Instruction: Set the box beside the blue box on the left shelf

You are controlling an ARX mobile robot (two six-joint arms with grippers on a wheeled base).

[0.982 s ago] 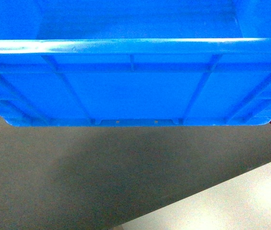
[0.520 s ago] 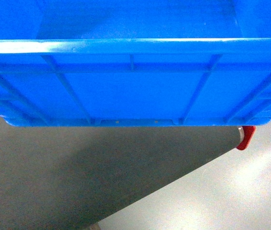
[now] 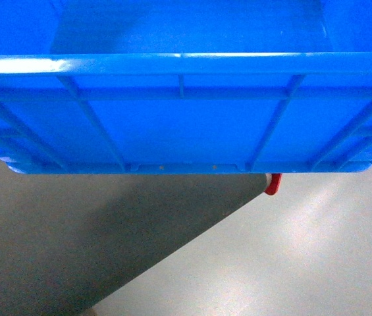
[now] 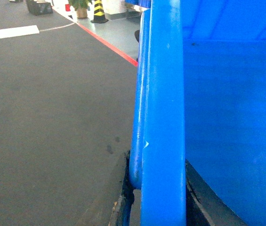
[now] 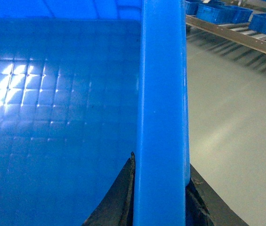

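Box (image 3: 186, 125) fills the upper half of the head view, carried clear of the grey floor (image 3: 251, 263), its near wall facing the camera and its open top tipped into sight above the rim. It is a bright blue plastic crate: thick flat rim with a glossy highlight, outer wall braced with vertical and diagonal struts, inside floor moulded in a fine grid that catches the light.

Each wrist view looks along a side rim. The left gripper (image 4: 156, 207) is clamped on the rim at one side, a dark finger against each face; the right gripper (image 5: 161, 202) pinches the opposite rim the same way.

Beyond the right rim, a metal-railed rack (image 5: 245, 37) carrying other blue boxes (image 5: 222, 12) stands well apart; whether it is the target shelf cannot be told. A small red part (image 3: 273, 183) shows under the box's base.

Risk, as I judge it: the hold is only two narrow pinches on a smooth rim, so any uneven arm motion or a jolt from the base could twist the crate free. The crate also hides most of what lies ahead.
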